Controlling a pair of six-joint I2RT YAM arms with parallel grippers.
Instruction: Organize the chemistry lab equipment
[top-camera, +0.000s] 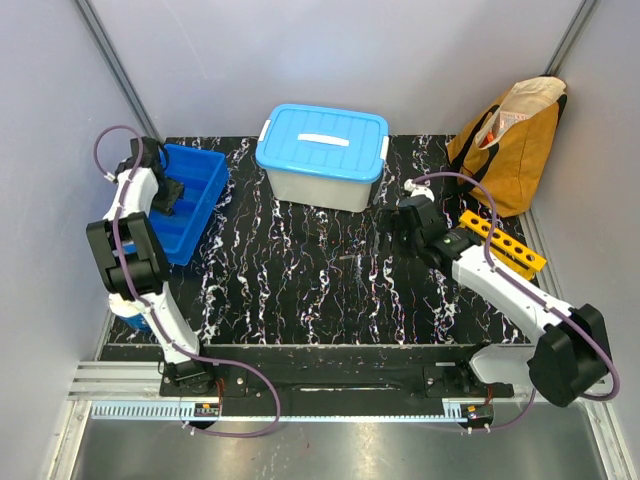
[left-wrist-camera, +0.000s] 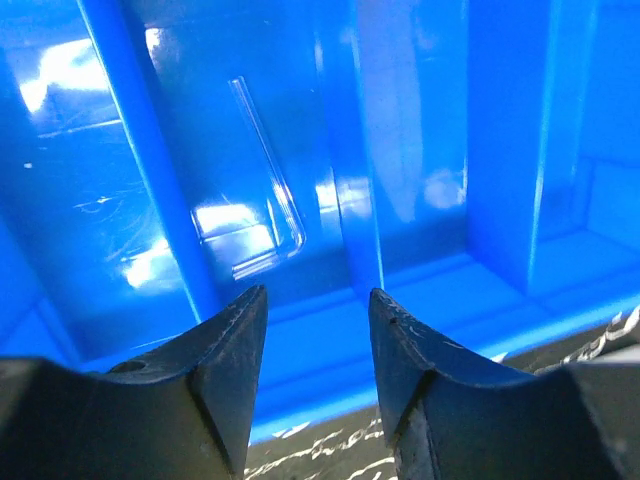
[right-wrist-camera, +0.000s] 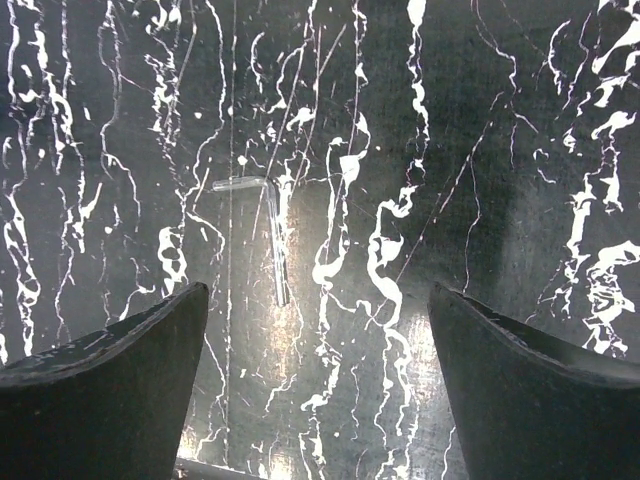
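Now, the counter (top-camera: 300, 290) carries the tub (top-camera: 322, 150). Left of the tub sits the tray (top-camera: 205, 200), where one bent tube (left-wrist-camera: 270, 165) lies under my left jaws, parted and empty. In front of the tub a second tube (right-wrist-camera: 277, 245) lies flat beneath my wide-open right jaws, its long leg along my reach, elbow at the far end, stub pointing left. Next, I judge: descend and close across that leg.

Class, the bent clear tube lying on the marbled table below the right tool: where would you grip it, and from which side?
Grip the tube midway along its long leg, from above, the open right tool straddling it. It lies flat on the table, so probably only a top approach works; the short end offers less length.
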